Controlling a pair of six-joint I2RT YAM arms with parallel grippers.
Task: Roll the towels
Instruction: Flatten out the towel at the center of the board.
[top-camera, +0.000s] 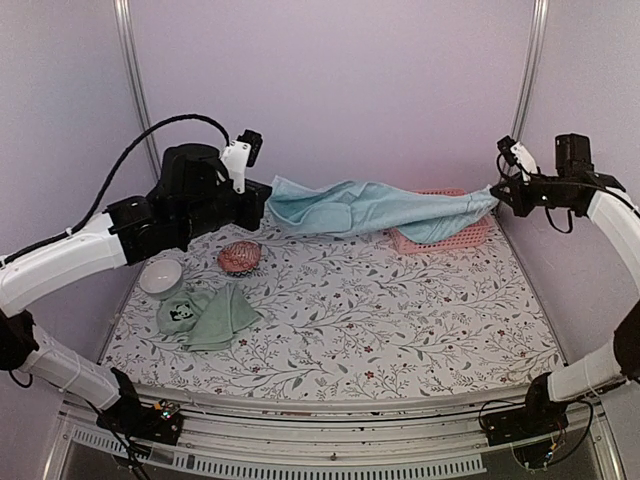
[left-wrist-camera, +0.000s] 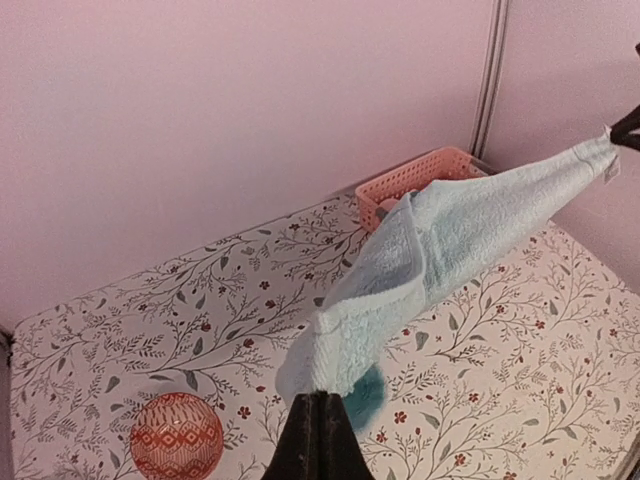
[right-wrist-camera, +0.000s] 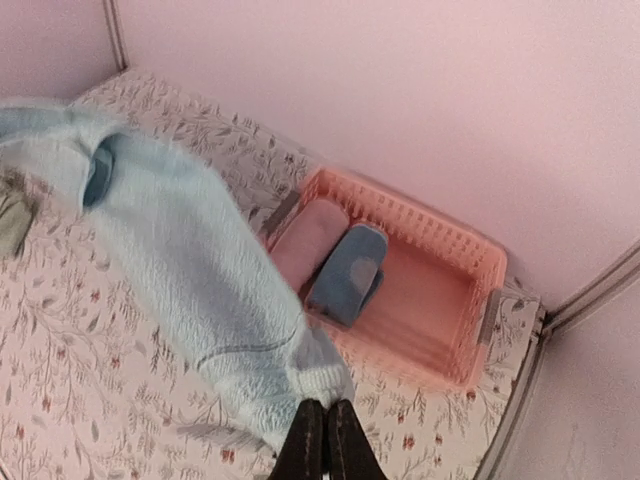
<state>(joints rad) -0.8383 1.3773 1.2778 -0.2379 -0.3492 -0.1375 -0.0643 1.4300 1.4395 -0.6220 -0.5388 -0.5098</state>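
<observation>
- Four towels: one light blue towel (top-camera: 370, 208) that I hold up left of the basket (top-camera: 470, 238), one green towel (top-camera: 208, 316) far left of it, and a pink roll (right-wrist-camera: 305, 240) and a dark blue roll (right-wrist-camera: 347, 272) inside it.
- One basket.
- Two bowls, both left of the basket: a white bowl (top-camera: 160, 277) and a red patterned bowl (top-camera: 240, 257).

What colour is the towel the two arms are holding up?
Light blue. The towel shows best in the left wrist view.

Soft even light (right-wrist view blurred)
</observation>
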